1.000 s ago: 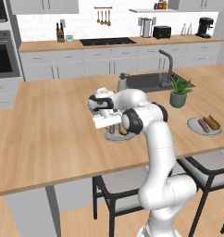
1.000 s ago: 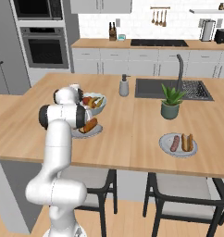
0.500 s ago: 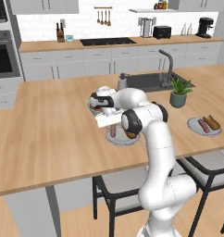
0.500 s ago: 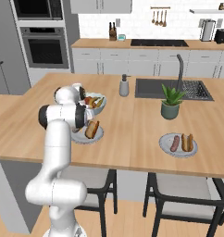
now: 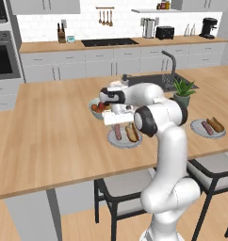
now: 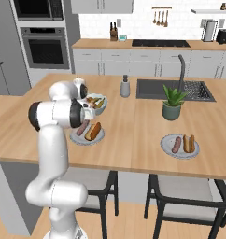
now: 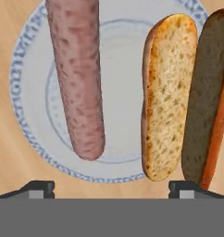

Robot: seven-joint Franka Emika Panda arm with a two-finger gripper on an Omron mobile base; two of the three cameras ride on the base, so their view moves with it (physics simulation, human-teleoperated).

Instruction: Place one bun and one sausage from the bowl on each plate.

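Note:
My gripper [image 5: 119, 123] hangs open just above the near plate [image 5: 111, 141], nothing between its fingers. On that pale plate lie a sausage [image 5: 117, 132] and a split bun [image 5: 132, 133] side by side. The hand view looks straight down on them: sausage [image 7: 77, 78] left, bun [image 7: 171, 97] right, plate [image 7: 26, 92] beneath, my gripper [image 7: 112, 189] wide apart at the bottom. From the right, my gripper [image 6: 87, 117] is over the same plate [image 6: 77, 138]. The second plate [image 5: 199, 132] at the right holds a sausage [image 5: 207, 127] and a bun [image 5: 215, 124]. The pale bowl is in view.
A small pale bowl [image 5: 93, 113] with colourful food stands just behind the near plate, close to my hand. A potted plant [image 5: 183, 92] and the sink [image 5: 158, 80] lie to the right. Stools stand under the counter's front edge.
The gripper went from shut to wide open over the near plate. The arm has lifted, and both pieces of food lie free on the plate.

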